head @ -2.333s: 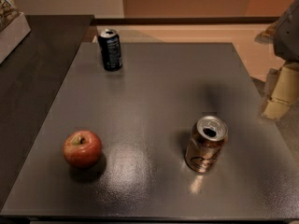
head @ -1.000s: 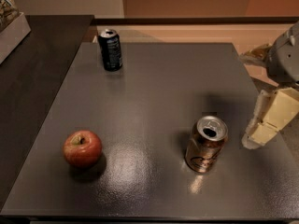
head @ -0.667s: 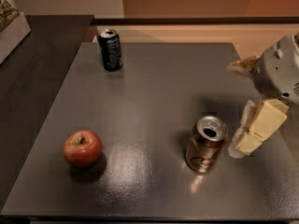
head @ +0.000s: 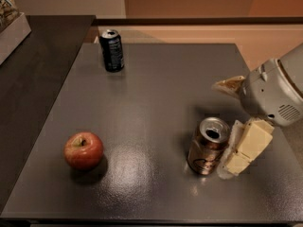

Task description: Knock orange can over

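In comes the gripper, down and leftward from the table's right edge, and now it sits low against the right side of the orange can (touching or a hair off, hard to call). How far the claw is open cannot be told from here; it has hold of nothing. The can hasn't budged: upright, front right on the grey table. Red apple front left, dark can standing far back.
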Motion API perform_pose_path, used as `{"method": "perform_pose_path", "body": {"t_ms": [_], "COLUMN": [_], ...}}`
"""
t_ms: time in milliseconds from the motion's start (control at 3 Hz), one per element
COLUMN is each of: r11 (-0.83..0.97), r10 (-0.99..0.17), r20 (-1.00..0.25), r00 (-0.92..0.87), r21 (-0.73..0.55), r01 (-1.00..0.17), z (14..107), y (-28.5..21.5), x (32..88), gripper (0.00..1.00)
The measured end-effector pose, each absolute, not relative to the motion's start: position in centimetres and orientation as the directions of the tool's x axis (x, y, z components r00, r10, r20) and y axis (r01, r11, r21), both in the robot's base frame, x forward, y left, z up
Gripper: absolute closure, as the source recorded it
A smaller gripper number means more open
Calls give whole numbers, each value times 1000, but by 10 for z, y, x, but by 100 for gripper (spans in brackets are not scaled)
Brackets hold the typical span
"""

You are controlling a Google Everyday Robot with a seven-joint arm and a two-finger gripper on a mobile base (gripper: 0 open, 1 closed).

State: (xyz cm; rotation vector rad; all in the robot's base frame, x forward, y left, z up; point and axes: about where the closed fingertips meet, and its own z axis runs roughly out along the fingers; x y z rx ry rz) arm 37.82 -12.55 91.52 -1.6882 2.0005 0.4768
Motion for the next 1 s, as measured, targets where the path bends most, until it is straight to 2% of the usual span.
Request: {"method": "perform_pose_path", "body": {"t_ms": [1000], "r11": [153], "r10": [-789], "r20": [-605], "r00": [-108], "r21": [-24], "r01": [-988], "z": [894], "y": [-116], "x": [366], "gripper": [0]}}
